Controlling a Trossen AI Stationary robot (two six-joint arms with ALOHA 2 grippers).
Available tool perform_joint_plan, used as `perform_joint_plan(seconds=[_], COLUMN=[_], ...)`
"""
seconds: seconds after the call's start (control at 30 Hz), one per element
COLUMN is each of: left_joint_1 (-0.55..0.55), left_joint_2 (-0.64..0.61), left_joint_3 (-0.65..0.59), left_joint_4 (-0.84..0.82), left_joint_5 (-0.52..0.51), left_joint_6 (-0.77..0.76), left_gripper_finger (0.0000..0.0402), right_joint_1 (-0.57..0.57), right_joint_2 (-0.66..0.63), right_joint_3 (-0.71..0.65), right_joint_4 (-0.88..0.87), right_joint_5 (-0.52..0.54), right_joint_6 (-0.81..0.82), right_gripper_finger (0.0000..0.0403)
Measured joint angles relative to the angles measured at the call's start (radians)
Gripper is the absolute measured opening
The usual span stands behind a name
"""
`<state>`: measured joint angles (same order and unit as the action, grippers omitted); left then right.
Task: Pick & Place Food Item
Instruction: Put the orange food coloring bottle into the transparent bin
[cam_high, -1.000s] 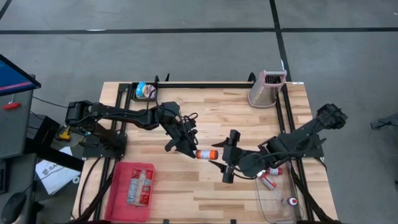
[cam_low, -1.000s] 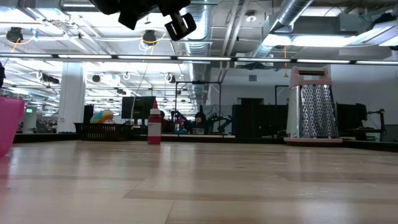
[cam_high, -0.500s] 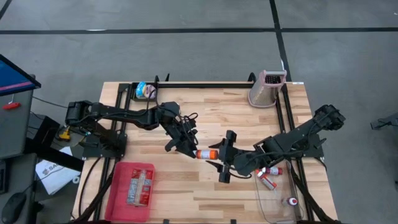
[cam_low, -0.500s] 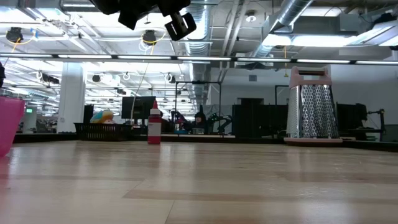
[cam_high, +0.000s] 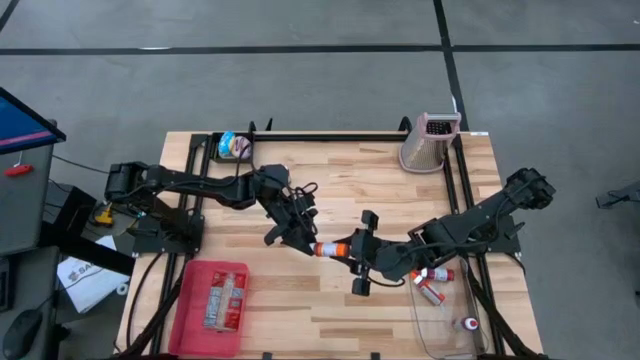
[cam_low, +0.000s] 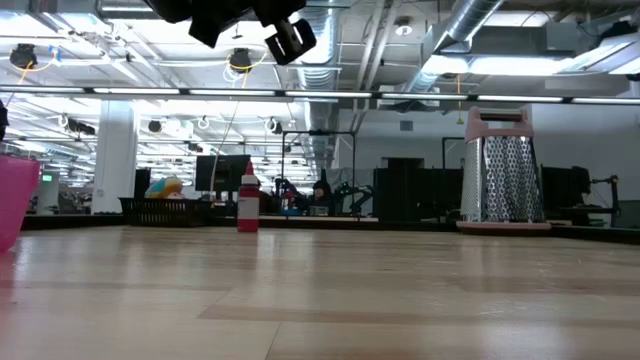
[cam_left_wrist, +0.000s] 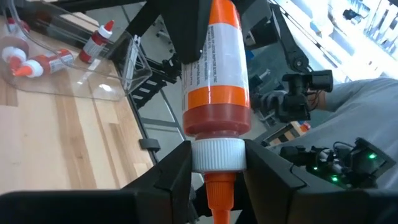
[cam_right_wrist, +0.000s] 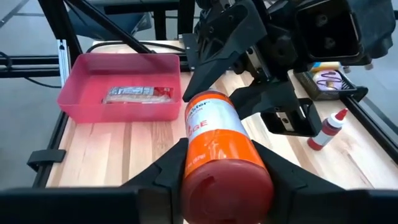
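Observation:
An orange sauce bottle (cam_high: 331, 247) with a white cap hangs level above the middle of the table, between my two grippers. My left gripper (cam_high: 305, 240) is shut on its cap end, and the orange nozzle (cam_left_wrist: 219, 194) points back toward the left wrist. My right gripper (cam_high: 352, 252) is shut on the bottle's red base end (cam_right_wrist: 227, 186). The right wrist view shows the bottle (cam_right_wrist: 217, 143) running away toward the left gripper (cam_right_wrist: 249, 43). My left gripper pinches the white cap (cam_left_wrist: 216, 154) between its two fingers, coming about level from the table's left and lying along the bottle. The bottle (cam_left_wrist: 214, 68) is level and lifted clear of the table. My right gripper pinches the round sides of the base end (cam_right_wrist: 208, 177) between its two fingers. The fingers come from the table's right, slanting a little downward, along the bottle. The bottle is clear of the table.
A pink tray (cam_high: 190, 300) with a packet lies at the near left. A metal grater (cam_high: 430, 145) stands at the far right. A clear bin (cam_high: 440, 320) with small red bottles sits at the near right. A black holder (cam_high: 233, 145) sits at the far left.
My right gripper has moved toward the table's left, toward the left gripper, until the bottle's base end lies between its fingers. The left gripper and the bottle have kept still.

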<state>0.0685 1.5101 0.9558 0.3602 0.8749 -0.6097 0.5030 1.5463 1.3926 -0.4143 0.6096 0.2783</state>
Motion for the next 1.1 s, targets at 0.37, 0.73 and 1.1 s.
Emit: perform_joint_plan(seconds=[0.37, 0.73, 1.1], left_joint_1=[0.116, 0.293, 0.276], left_joint_2=[-0.046, -0.282, -0.517], left_joint_3=[0.0, -0.001, -0.005], left_joint_4=[-0.394, -0.725, -0.772], left_joint_5=[-0.013, -0.108, -0.172], left_joint_6=[0.315, 0.538, 0.453], left_gripper_finger=[0.0174, 0.0182, 0.0182], right_joint_1=[0.058, 0.227, 0.449], right_joint_2=[-0.003, -0.004, -0.004], right_joint_3=[0.001, 0.002, 0.002], right_joint_4=[0.002, -0.297, -0.632], right_joint_5=[-0.02, -0.087, -0.273], right_joint_6=[0.105, 0.548, 1.055], right_gripper_finger=[0.0142, 0.0135, 0.013])
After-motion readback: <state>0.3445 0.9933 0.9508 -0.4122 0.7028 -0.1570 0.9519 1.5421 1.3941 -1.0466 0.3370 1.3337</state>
